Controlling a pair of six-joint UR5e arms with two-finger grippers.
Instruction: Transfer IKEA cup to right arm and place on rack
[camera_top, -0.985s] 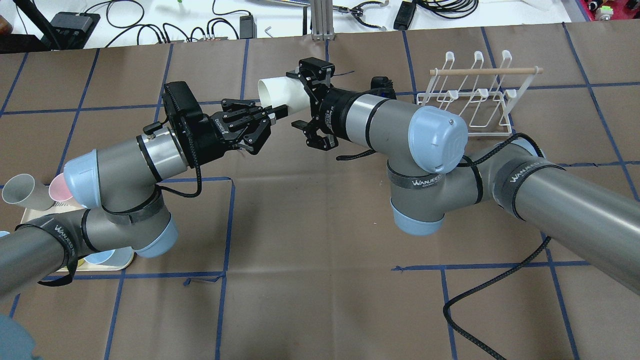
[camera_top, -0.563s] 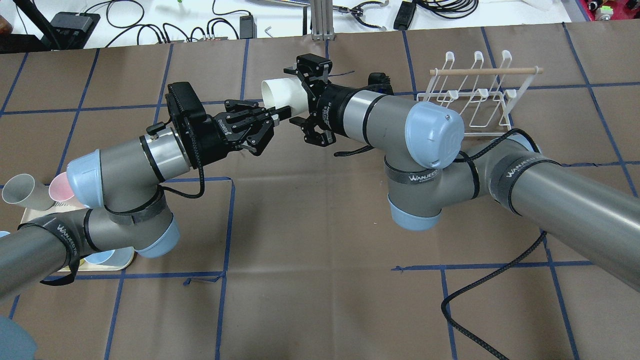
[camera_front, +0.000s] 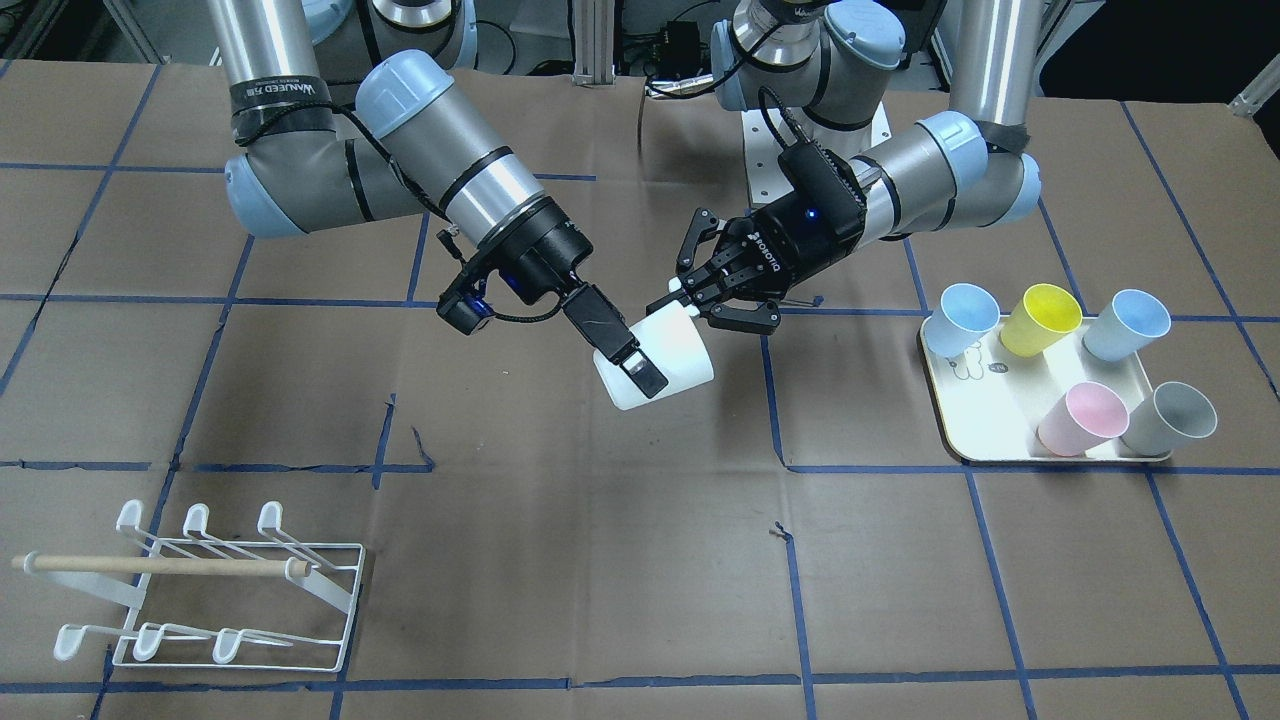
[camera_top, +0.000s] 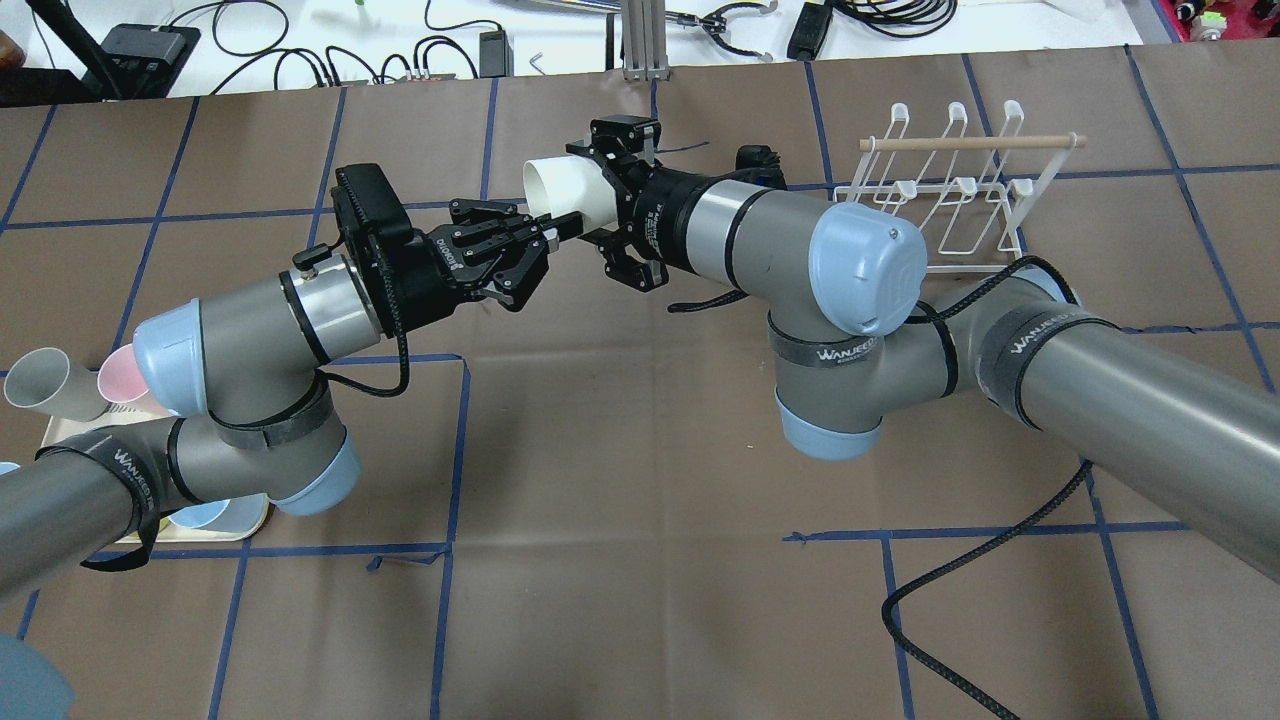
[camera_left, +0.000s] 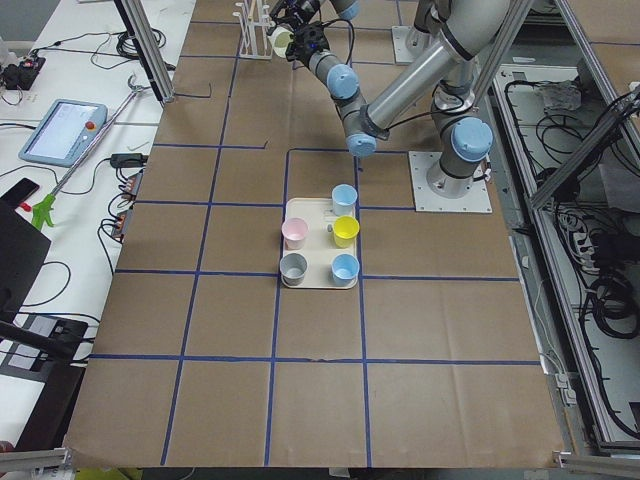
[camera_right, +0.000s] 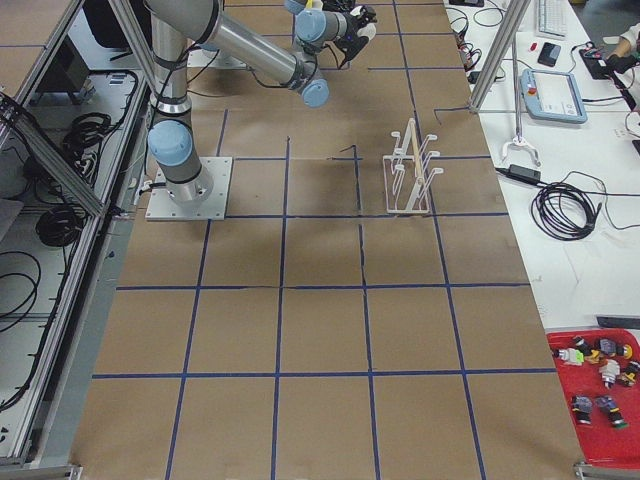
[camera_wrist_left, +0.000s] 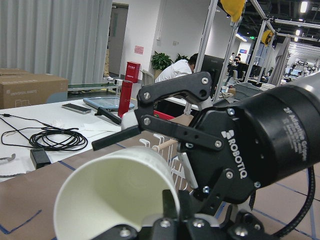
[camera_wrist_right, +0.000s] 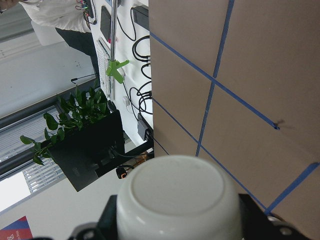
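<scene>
Well to the left of the rack, the white cup is held on its side over the brown surface, its open mouth turned away from the rack. The right claw is closing on the cup's rack-side end, and the left claw pinches its rim on the far side. Farthest from the rack, a grey cup and a light-blue cup sit on a cream tray.

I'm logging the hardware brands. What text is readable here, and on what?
"ROBOTIQ": right tool, on its side, left wrist view.
"2F Adaptive", rest cut off: same tool's round body.
"ROBOTIQ": left tool, overhead view.
"WANJEED": black straps on the right arm and left arm.
"UNIVERSAL ROBOTS", faint: cardboard box.
Tray print: too small to read.
</scene>
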